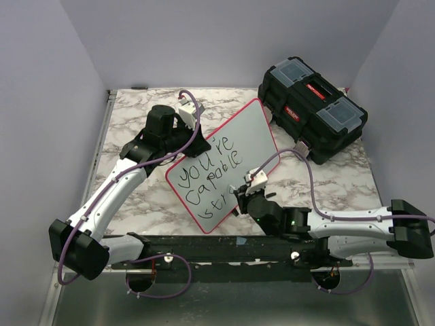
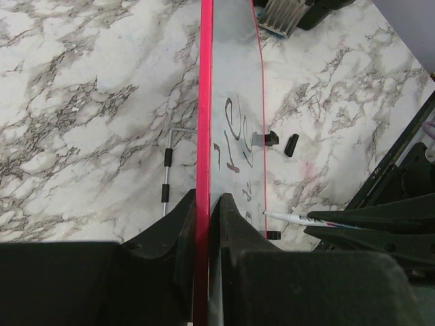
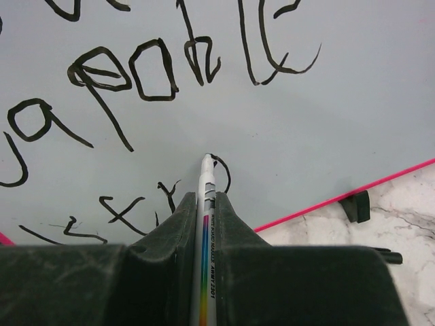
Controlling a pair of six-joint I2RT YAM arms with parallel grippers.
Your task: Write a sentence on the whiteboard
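Note:
The whiteboard (image 1: 238, 146) stands tilted on the table, white with a thin red rim. My left gripper (image 1: 197, 140) is shut on its upper left edge; in the left wrist view the fingers pinch the red rim (image 2: 204, 102) from both sides (image 2: 206, 197). The sentence (image 1: 207, 170) in black marker reads "you're capable str" in three lines. My right gripper (image 1: 242, 192) is shut on a white marker (image 3: 206, 183) with a rainbow stripe. The marker's tip touches the whiteboard (image 3: 340, 102) at a fresh curved stroke after "str" (image 3: 122, 214).
A black toolbox (image 1: 312, 115) sits at the back right, close to the board's far corner. Small black clips (image 2: 291, 145) and a thin metal rod (image 2: 165, 176) lie on the marble table (image 1: 129, 115). Walls enclose the table on three sides.

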